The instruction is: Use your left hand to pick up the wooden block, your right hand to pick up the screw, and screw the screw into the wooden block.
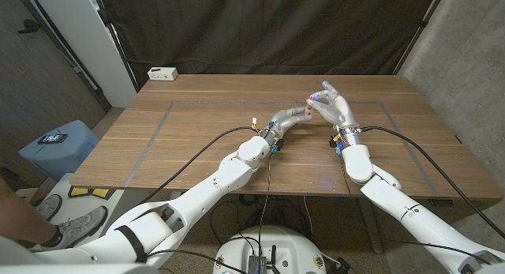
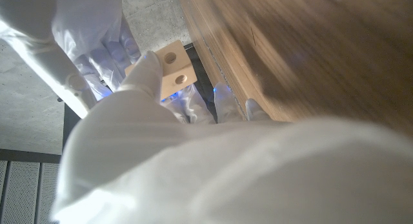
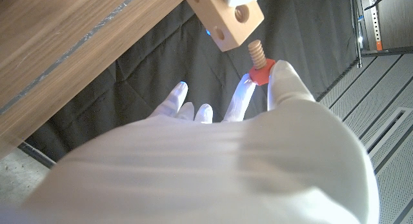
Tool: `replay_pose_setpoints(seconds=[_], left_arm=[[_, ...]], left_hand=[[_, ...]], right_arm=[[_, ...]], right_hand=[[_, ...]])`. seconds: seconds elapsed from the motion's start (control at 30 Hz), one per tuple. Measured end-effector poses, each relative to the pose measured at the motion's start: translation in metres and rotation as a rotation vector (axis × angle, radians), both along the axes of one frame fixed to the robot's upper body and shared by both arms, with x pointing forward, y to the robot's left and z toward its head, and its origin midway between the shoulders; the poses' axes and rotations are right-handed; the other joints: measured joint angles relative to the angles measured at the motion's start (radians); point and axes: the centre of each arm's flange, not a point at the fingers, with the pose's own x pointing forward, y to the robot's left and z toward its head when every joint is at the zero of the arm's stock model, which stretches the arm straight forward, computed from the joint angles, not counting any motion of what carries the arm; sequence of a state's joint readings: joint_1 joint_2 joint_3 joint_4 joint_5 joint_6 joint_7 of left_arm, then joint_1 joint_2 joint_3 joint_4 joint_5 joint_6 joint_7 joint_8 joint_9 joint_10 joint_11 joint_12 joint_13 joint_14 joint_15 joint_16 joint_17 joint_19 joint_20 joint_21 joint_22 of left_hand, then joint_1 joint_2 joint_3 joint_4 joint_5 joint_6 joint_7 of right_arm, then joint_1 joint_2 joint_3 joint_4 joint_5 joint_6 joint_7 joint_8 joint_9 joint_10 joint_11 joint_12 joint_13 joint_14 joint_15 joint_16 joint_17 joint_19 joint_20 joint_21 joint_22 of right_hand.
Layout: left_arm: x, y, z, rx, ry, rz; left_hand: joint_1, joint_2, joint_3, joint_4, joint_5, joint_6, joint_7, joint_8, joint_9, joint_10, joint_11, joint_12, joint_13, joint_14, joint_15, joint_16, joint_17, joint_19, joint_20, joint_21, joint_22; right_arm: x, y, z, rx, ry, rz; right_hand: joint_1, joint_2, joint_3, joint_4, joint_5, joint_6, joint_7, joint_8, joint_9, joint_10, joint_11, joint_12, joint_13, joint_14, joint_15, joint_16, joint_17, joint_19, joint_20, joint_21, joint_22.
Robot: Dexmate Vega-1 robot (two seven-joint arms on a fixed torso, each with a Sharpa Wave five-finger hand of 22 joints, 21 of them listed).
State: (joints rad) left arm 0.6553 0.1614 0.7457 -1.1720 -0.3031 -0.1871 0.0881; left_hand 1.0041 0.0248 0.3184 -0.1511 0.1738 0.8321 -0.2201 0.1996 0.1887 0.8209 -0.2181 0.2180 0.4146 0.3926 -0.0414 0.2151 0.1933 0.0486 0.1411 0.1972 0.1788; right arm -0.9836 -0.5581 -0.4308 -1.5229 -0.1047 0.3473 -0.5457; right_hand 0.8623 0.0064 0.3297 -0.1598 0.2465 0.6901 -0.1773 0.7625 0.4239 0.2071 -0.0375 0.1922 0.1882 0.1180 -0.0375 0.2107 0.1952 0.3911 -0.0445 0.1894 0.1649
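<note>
2 holes show in the pale wooden block (image 3: pixel 227 20) the left hand (image 1: pixel 293 116) grips; right hand (image 1: pixel 332 105) pinches red-headed screw (image 3: pixel 259 61).

My left robot hand (image 1: pixel 293 116) holds the wooden block (image 3: pixel 225 19) above the worktop (image 1: pixel 197 148). Just to its right, my right robot hand (image 1: pixel 333 106) pinches the screw (image 3: pixel 259 61), tip near the block's holes, not touching.

Head view looks down over the table (image 1: pixel 237 148); both wrist views, close behind their hands, share the wooden block (image 3: pixel 226 20).
</note>
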Motion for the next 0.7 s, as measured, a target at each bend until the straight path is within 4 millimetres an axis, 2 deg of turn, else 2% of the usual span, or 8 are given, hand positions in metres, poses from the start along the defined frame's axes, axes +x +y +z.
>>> replay_pose_setpoints(seconds=[0.07, 0.23, 0.37, 0.7], left_arm=[[-0.0001, 0.0000, -0.0002, 0.000, 0.000, 0.000], [-0.0003, 0.0003, -0.0009, 0.000, 0.001, 0.000], [-0.0006, 0.0005, -0.0010, 0.000, 0.002, 0.000], [-0.0010, 0.0009, -0.0015, 0.000, 0.003, 0.000]], left_hand=[[0.000, 0.000, -0.001, -0.001, -0.001, 0.000, 0.000, 0.000, 0.000, 0.000, 0.000, 0.000, 0.000, 0.000, 0.000, 0.000, 0.000, 0.000, 0.000, 0.000, 0.000], [0.000, 0.000, 0.000, 0.006, -0.001, 0.000, 0.000, -0.001, 0.000, 0.000, 0.000, 0.000, 0.000, 0.004, -0.003, 0.000, 0.000, 0.000, 0.000, 0.000, 0.000], [-0.003, -0.002, -0.002, 0.009, -0.001, 0.000, 0.000, -0.001, 0.000, 0.000, 0.000, 0.000, 0.001, 0.004, -0.003, 0.000, 0.000, 0.000, 0.000, 0.000, 0.000], [-0.019, 0.003, -0.005, 0.011, -0.001, -0.004, 0.000, 0.000, -0.001, 0.000, 0.000, 0.000, 0.004, 0.007, 0.000, 0.000, 0.000, 0.005, 0.005, 0.000, 0.000]], right_arm=[[0.0001, -0.0004, -0.0002, -0.002, 0.001, -0.002], [0.0001, -0.0009, -0.0007, -0.003, 0.001, -0.005], [-0.0001, -0.0015, -0.0015, -0.004, 0.002, -0.007], [-0.0017, -0.0021, -0.0030, -0.005, 0.003, -0.009]], right_hand=[[0.003, -0.002, -0.003, -0.003, 0.000, 0.001, 0.001, 0.007, 0.000, 0.000, 0.000, 0.000, 0.000, 0.000, 0.000, 0.000, 0.000, 0.000, 0.000, 0.000, 0.000], [0.023, -0.009, 0.001, -0.009, -0.007, 0.007, 0.004, 0.008, 0.001, 0.004, -0.004, 0.000, 0.000, 0.000, 0.000, 0.000, -0.005, 0.000, 0.000, 0.000, 0.000], [0.054, -0.022, 0.006, -0.022, -0.014, 0.016, 0.006, 0.012, 0.001, 0.008, -0.008, 0.000, 0.000, 0.000, 0.000, -0.003, -0.005, 0.000, 0.000, 0.000, 0.000], [0.061, -0.028, 0.006, -0.022, -0.022, 0.018, 0.008, 0.015, 0.001, 0.005, -0.013, 0.000, 0.000, 0.000, 0.000, -0.004, -0.004, 0.000, 0.000, 0.000, 0.000]])
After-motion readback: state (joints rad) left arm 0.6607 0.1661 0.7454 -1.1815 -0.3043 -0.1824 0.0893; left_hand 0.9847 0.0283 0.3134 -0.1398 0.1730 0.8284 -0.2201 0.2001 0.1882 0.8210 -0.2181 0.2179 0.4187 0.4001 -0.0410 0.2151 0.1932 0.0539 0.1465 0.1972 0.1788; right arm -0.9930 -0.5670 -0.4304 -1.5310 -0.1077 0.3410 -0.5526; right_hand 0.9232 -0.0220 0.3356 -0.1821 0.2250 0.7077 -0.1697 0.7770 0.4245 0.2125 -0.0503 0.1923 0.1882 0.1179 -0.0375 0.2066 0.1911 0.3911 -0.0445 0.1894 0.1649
